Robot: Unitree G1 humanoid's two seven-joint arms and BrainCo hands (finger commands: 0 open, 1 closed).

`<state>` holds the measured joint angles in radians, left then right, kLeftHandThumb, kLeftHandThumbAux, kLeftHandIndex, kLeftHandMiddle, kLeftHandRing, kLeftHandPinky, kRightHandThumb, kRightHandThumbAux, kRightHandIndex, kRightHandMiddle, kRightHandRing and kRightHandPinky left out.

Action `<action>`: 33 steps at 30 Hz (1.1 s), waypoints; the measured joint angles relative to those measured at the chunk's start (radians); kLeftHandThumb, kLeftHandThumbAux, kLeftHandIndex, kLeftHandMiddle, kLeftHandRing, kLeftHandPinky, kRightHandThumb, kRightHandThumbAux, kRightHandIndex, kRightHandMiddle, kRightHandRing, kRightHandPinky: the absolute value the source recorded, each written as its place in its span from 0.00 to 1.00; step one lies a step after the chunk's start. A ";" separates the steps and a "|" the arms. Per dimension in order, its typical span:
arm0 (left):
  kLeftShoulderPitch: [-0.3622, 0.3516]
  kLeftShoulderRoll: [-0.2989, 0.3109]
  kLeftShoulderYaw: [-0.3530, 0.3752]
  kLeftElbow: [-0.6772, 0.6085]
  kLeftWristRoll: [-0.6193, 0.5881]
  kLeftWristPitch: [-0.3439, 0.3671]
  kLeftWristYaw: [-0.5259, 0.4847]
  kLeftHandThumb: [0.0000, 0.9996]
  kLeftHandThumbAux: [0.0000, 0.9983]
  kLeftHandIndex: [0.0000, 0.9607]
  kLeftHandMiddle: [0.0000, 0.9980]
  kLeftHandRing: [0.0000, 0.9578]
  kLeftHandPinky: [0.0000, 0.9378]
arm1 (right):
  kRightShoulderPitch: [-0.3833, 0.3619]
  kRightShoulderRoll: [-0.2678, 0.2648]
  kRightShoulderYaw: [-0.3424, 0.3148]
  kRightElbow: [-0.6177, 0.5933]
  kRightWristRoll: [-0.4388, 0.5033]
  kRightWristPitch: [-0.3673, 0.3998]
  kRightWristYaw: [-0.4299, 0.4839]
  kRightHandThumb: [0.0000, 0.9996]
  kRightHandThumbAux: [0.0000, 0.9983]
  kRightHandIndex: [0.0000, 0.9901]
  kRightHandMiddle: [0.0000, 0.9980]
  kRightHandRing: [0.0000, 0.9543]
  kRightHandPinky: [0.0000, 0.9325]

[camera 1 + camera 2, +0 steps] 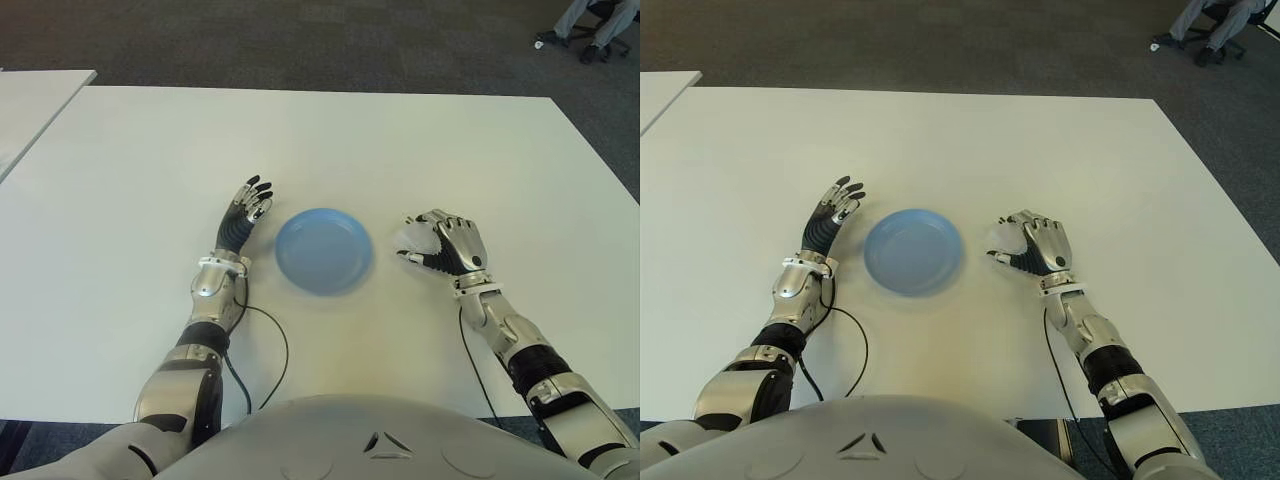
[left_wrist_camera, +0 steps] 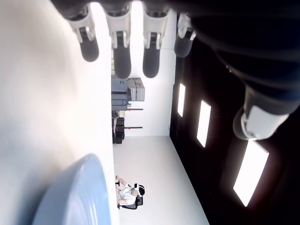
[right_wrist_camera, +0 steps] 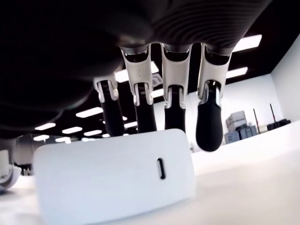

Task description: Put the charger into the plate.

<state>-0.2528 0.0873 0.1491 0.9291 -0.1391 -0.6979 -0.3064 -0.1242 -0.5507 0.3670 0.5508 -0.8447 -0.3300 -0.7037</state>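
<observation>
The right robot hand [image 1: 445, 246] sits on the right side of the white tabletop [image 1: 330, 140], palm turned toward the centre. Its fingers [image 3: 209, 123] hang curved over the charger [image 3: 115, 177], a white rounded block with a small slot in its near face. The charger stands on the tabletop directly beneath those fingers; the fingertips hover at or just above its upper edge, and firm contact cannot be confirmed. From the head camera the charger shows only as a pale shape [image 1: 410, 238] at the palm side of this hand, partly hidden by it. Whether the hand actually has hold of it cannot be told.

The plate [image 1: 323, 250], blue, round and shallow, lies on the tabletop just beside the right robot hand, toward the centre, and holds nothing. The charger is outside it, close to its right rim.

The left robot hand [image 1: 247, 208] shows on the far side of the plate from the right one, near the plate's left rim, wrist low and fingers angled up and forward. Its fingers [image 2: 123, 54] are extended and spread, with nothing in them. A black cable [image 1: 272, 350] runs across the tabletop beside the left forearm.

Beyond the tabletop's far edge lies dark carpet [image 1: 300, 45], and a seated person's legs [image 1: 590, 22] show at the far right corner.
</observation>
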 measured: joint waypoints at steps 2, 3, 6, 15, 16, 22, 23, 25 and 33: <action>-0.001 0.000 0.002 0.002 -0.001 -0.001 0.000 0.00 0.50 0.00 0.18 0.19 0.16 | 0.000 0.001 0.000 0.000 0.010 -0.010 0.000 0.71 0.67 0.44 0.75 0.80 0.86; -0.001 0.000 0.002 0.003 -0.001 -0.002 0.000 0.00 0.50 0.00 0.18 0.19 0.16 | -0.001 0.002 0.000 0.000 0.013 -0.014 0.001 0.72 0.68 0.45 0.76 0.81 0.87; -0.002 0.000 0.003 0.004 -0.002 -0.003 0.000 0.00 0.50 0.01 0.18 0.19 0.16 | -0.001 0.002 0.000 0.000 0.018 -0.016 0.004 0.73 0.70 0.45 0.80 0.84 0.90; -0.002 -0.001 0.006 0.006 -0.003 -0.004 0.000 0.00 0.50 0.01 0.18 0.19 0.14 | -0.003 0.002 -0.007 -0.017 0.039 -0.017 0.024 0.74 0.71 0.45 0.85 0.89 0.94; -0.003 -0.001 0.007 0.005 -0.003 -0.003 0.000 0.00 0.50 0.02 0.18 0.19 0.14 | -0.003 0.002 -0.008 -0.019 0.043 -0.017 0.028 0.74 0.71 0.45 0.86 0.90 0.94; -0.003 -0.002 0.013 0.005 -0.015 0.000 0.000 0.00 0.50 0.02 0.18 0.19 0.15 | -0.001 0.002 -0.016 -0.027 0.055 -0.016 0.050 0.73 0.71 0.45 0.87 0.91 0.95; -0.003 -0.003 0.014 0.005 -0.017 0.000 0.000 0.00 0.49 0.03 0.18 0.19 0.16 | 0.000 0.002 -0.017 -0.030 0.056 -0.016 0.053 0.73 0.71 0.44 0.87 0.91 0.95; -0.003 -0.004 0.019 0.005 -0.020 0.000 0.000 0.00 0.49 0.03 0.18 0.20 0.17 | 0.002 0.002 -0.020 -0.035 0.060 -0.016 0.061 0.73 0.71 0.44 0.87 0.91 0.95; -0.002 -0.008 0.028 0.003 -0.021 0.000 0.000 0.00 0.48 0.03 0.19 0.21 0.17 | 0.003 0.001 -0.029 -0.056 0.072 -0.016 0.094 0.73 0.71 0.44 0.87 0.91 0.95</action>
<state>-0.2553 0.0798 0.1769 0.9319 -0.1604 -0.6978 -0.3065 -0.1209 -0.5493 0.3380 0.4950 -0.7732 -0.3464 -0.6098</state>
